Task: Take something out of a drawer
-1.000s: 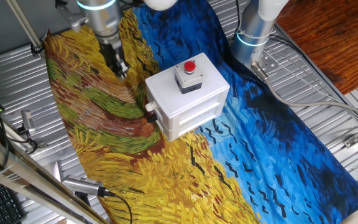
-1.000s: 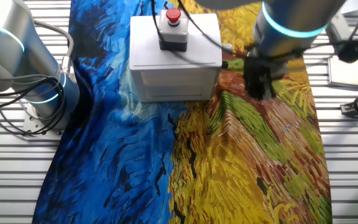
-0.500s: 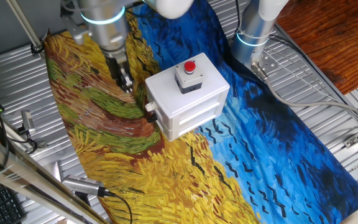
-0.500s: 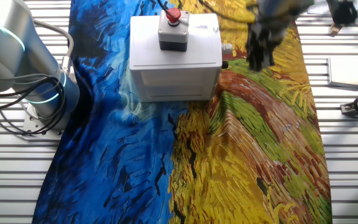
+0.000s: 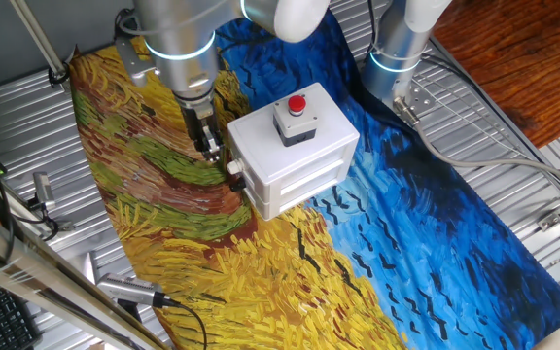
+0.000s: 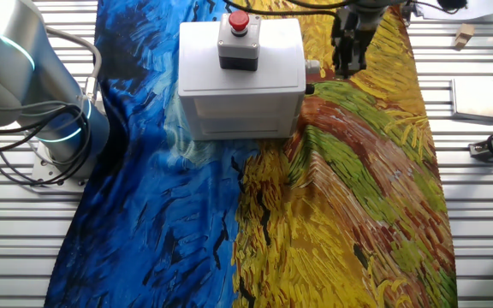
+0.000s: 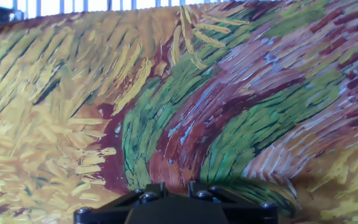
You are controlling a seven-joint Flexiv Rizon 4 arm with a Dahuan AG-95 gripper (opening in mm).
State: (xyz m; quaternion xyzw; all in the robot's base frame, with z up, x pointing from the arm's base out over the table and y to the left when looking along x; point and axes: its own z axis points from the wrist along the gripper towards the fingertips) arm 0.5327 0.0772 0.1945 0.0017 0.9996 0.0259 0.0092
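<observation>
A painted cloth [image 5: 163, 224] in yellow, green and blue covered the slatted metal table [image 5: 513, 156]. The white box [image 5: 295, 156] sat on it with the red button [image 5: 297, 105] on top, and its drawer [image 6: 242, 120] was shut, small knob [image 5: 233, 170] on the side. The gripper [image 5: 208, 148] hung just beside that knob, well above the cloth. The fingers were slightly apart. The wooden block was on the table, off the cloth.
</observation>
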